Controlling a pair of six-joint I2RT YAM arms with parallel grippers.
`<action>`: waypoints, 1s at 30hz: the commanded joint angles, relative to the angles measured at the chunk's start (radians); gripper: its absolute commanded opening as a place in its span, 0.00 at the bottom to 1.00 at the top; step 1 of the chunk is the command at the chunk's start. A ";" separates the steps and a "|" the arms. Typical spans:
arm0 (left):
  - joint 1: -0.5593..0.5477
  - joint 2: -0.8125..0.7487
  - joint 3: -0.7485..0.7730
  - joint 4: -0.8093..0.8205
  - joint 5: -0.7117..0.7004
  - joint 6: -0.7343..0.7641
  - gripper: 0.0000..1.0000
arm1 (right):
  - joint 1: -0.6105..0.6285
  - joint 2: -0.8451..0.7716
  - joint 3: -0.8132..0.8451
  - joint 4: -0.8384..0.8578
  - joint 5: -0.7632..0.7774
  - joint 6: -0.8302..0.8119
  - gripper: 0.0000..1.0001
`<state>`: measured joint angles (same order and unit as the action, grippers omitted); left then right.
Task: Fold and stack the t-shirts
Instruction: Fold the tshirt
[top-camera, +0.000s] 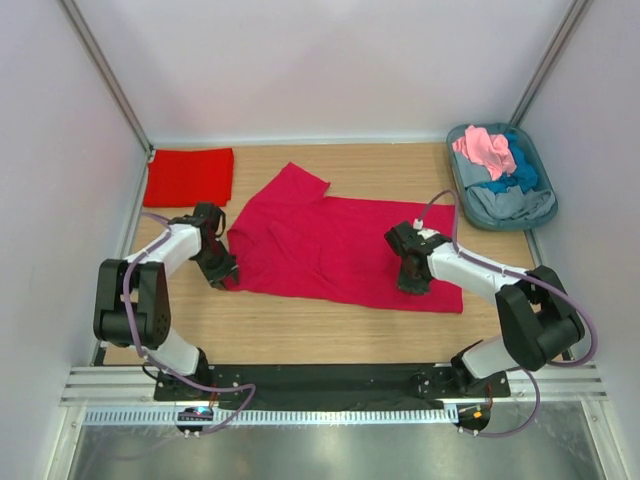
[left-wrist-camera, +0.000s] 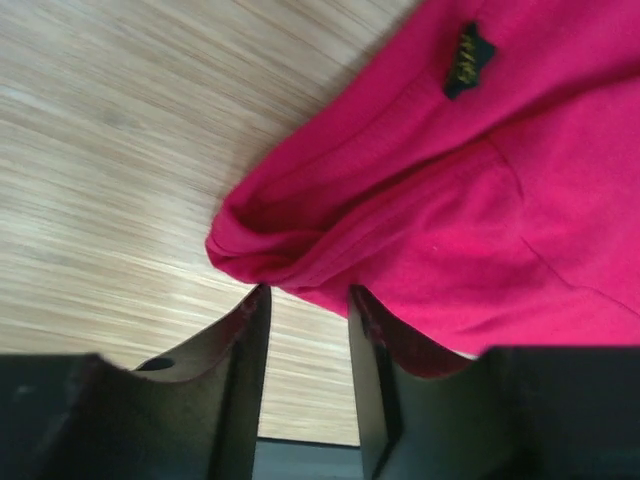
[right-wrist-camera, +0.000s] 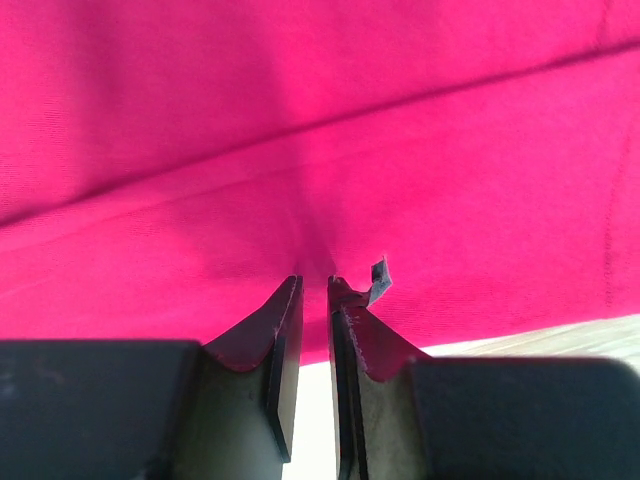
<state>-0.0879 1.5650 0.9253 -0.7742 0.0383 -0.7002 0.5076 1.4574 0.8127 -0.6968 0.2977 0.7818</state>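
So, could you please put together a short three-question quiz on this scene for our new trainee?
1. True or false: the folded scarlet t-shirt lies at the far left corner of the table.
2. Which colours show in the tub? A) pink, blue, grey B) green, yellow C) white only
3. Which garment are the left tool and the right tool both at?
Key: 1 true; 2 A; 3 the crimson t-shirt, spread mid-table.

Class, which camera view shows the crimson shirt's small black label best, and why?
The left wrist view: the label sits close up on the crimson shirt. The top view shows the whole shirt but no label; the right wrist view shows only plain cloth.
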 joint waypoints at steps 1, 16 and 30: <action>0.007 0.029 0.018 -0.028 -0.083 0.008 0.30 | -0.012 -0.028 -0.029 0.005 0.015 0.010 0.23; 0.030 0.072 0.047 -0.237 -0.305 0.010 0.00 | -0.034 -0.066 -0.092 -0.083 0.104 0.063 0.23; 0.039 -0.103 0.026 -0.039 -0.011 0.016 0.47 | -0.032 -0.107 0.000 -0.079 0.040 0.053 0.24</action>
<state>-0.0525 1.4181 0.9695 -0.8673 -0.0387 -0.6769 0.4805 1.3804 0.7734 -0.7662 0.3374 0.8230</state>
